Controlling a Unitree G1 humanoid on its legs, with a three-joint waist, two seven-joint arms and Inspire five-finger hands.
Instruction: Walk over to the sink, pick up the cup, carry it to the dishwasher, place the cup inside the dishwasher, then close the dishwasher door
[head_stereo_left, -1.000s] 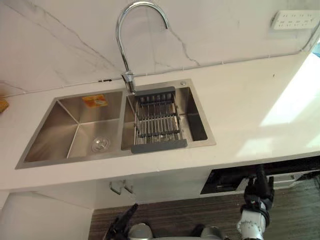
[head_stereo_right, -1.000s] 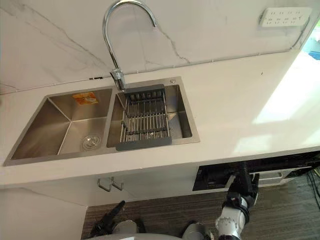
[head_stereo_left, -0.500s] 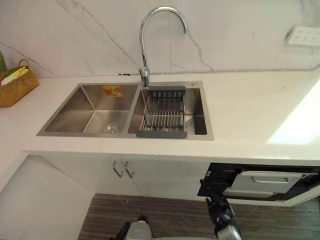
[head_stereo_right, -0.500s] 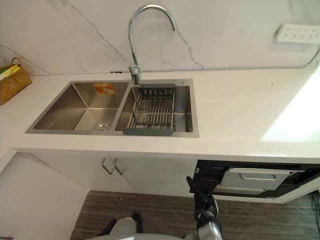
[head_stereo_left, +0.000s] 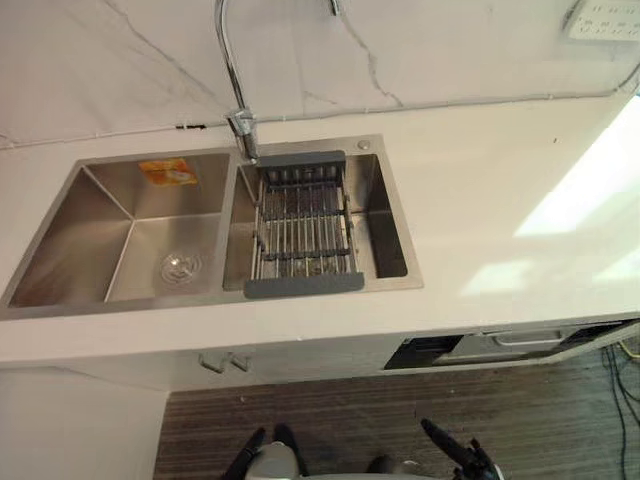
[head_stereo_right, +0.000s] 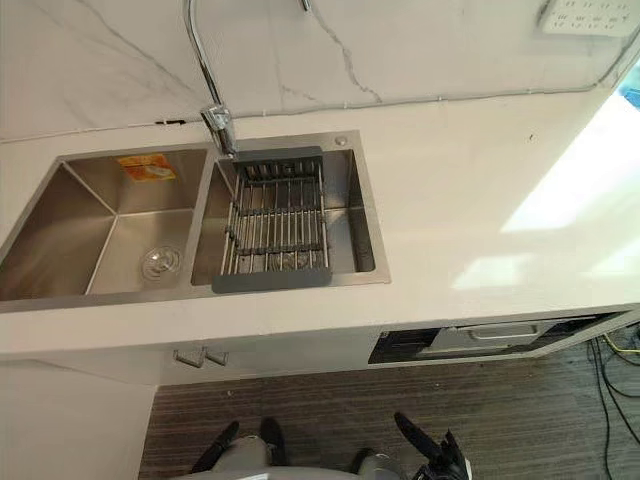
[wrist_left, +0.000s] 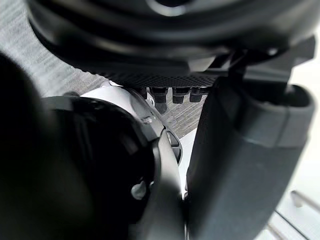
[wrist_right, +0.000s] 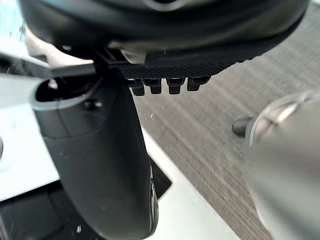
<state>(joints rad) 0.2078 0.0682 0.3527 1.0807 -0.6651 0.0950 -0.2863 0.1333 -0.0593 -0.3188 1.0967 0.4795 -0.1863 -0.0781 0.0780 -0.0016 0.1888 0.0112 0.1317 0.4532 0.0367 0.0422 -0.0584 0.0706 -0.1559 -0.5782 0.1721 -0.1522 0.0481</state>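
The steel double sink (head_stereo_left: 60, 250) lies in the white counter straight ahead. Its left basin has a bare floor with a drain strainer (head_stereo_left: 180, 266). A wire drying rack (head_stereo_left: 300, 225) spans the right basin. Under the counter to the right, the dishwasher (head_stereo_left: 490, 345) stands with its door shut, showing a dark front and a pale panel. My right hand (head_stereo_left: 462, 458) hangs low over the floor, below the dishwasher. In its wrist view its fingers (wrist_right: 160, 85) are straight and hold nothing. My left hand (head_stereo_left: 250, 462) hangs at the bottom edge, fingers (wrist_left: 170, 95) straight and empty.
A tall curved faucet (head_stereo_left: 232, 80) rises behind the divider between the basins. A wall socket (head_stereo_left: 605, 18) sits at the back right. Cabinet doors with handles (head_stereo_left: 225, 362) stand below the sink. Striped wood floor (head_stereo_left: 380, 410) lies between me and the cabinets.
The whole picture has shifted, so the camera has moved: it looks down more steeply, and the basket at the left has left the picture. My right hand shows lower, at the bottom edge.
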